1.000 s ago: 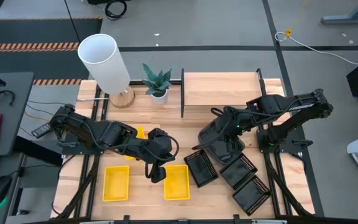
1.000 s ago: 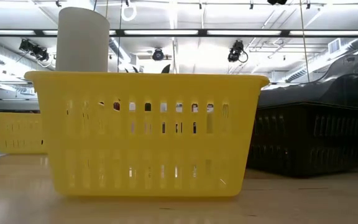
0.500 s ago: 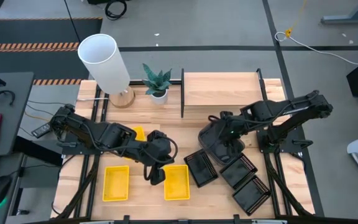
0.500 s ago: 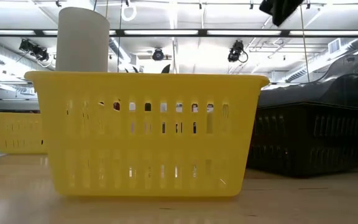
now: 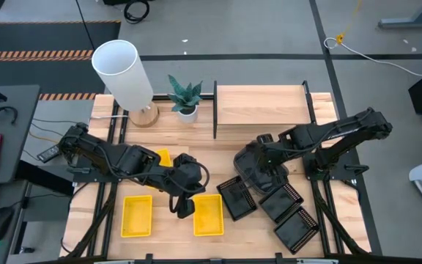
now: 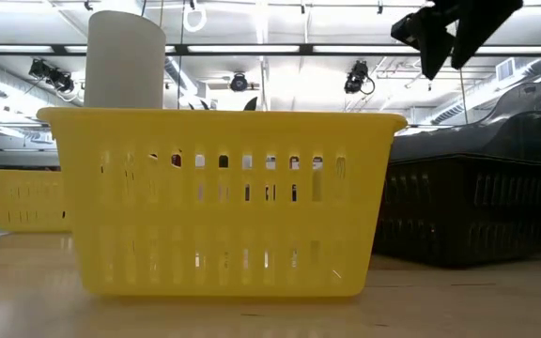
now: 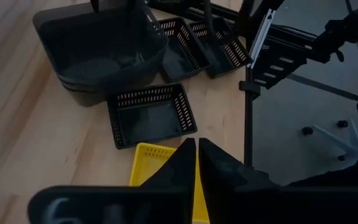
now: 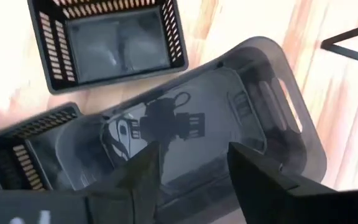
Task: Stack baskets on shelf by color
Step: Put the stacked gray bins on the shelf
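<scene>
We find two yellow baskets (image 5: 136,215) (image 5: 209,215) at the worktop's (image 5: 167,139) left front, a third (image 5: 165,157) partly hidden under the left arm. The left hand (image 5: 184,206) hangs over the nearer basket's edge, fingers pressed together, holding nothing. Centre right, the right hand (image 5: 264,158) hovers above the grey baskets (image 5: 258,170), which appear nested, its fingers spread and empty. Three black mesh baskets (image 5: 235,196) (image 5: 282,199) (image 5: 297,229) lie just beside. The shelf (image 5: 261,106) behind carries nothing.

Risks, in our judgement: a grasp on one grey wall may lift the nest unevenly or separate it; the crowding mesh baskets may be knocked.
</scene>
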{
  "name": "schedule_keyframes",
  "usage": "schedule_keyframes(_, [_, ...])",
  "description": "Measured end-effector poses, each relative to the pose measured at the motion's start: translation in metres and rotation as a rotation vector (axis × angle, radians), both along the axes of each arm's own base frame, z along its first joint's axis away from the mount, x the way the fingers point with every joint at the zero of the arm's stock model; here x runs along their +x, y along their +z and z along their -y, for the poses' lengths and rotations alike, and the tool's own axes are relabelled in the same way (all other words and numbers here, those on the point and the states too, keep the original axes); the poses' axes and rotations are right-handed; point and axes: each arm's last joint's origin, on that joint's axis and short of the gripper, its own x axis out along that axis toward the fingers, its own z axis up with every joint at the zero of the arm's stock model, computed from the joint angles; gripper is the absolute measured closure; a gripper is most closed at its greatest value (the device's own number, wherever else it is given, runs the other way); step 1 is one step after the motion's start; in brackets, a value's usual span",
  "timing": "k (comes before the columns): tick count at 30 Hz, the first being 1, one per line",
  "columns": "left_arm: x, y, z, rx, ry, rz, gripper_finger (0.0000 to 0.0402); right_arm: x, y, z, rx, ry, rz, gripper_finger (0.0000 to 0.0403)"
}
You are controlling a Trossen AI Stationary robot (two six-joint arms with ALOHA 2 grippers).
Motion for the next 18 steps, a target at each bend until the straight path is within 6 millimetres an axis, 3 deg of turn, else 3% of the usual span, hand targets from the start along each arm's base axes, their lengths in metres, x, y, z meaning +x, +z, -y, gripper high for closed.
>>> schedule_keyframes(10, [0.0,0.0,-0.001,0.007,0.009,0.003,0.0381,-0.006,-0.013,-0.004,0.079,0.117,-0.088,0.0197])
schedule_keyframes(18, [0.0,0.0,-0.001,0.046,-0.001,0.01,0.0383,-0.016,-0.017,-0.025,0.112,0.194,-0.149,0.0207])
